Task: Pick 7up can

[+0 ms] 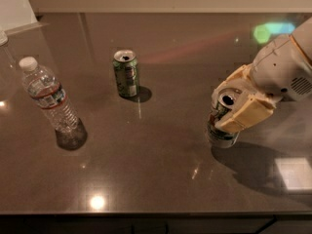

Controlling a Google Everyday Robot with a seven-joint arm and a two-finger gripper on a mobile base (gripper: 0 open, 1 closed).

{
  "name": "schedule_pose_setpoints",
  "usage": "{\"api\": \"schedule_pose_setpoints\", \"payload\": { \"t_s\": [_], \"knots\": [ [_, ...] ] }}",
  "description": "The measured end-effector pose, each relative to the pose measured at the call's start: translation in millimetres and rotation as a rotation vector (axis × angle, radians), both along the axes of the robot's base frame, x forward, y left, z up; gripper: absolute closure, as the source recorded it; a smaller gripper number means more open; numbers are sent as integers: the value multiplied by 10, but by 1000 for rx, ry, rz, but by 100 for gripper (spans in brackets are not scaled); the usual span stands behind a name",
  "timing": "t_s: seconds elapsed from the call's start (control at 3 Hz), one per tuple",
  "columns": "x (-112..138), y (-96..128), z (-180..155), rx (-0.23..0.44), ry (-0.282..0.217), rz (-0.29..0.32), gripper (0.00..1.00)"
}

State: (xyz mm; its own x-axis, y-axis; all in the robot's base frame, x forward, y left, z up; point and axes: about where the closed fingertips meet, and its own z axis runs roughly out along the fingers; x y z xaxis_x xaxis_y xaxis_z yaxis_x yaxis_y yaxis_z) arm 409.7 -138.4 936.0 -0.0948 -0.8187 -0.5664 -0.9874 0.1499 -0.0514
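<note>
The 7up can (pixel 219 129), pale with green lettering and a silver open top, is at the right of the dark table (pixel 156 169). My gripper (pixel 229 105) reaches in from the right and is shut on the can's upper part. One cream finger (pixel 246 114) lies across the can's front and the other sits behind the can. The can is tilted slightly and held just above the table, over its own shadow.
A darker green can (pixel 126 74) stands upright at centre left. A clear water bottle (pixel 49 96) with a white cap stands at the left. A white object (pixel 14 6) sits at the far left corner. The table's front edge runs along the bottom.
</note>
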Motion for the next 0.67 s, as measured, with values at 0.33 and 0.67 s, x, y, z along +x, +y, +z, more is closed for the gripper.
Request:
{"api": "schedule_pose_setpoints", "payload": {
  "t_s": [0.33,0.67],
  "knots": [
    [193,40,177,12,-17,-5,100],
    [354,77,331,26,-39,-11,100]
  ]
}}
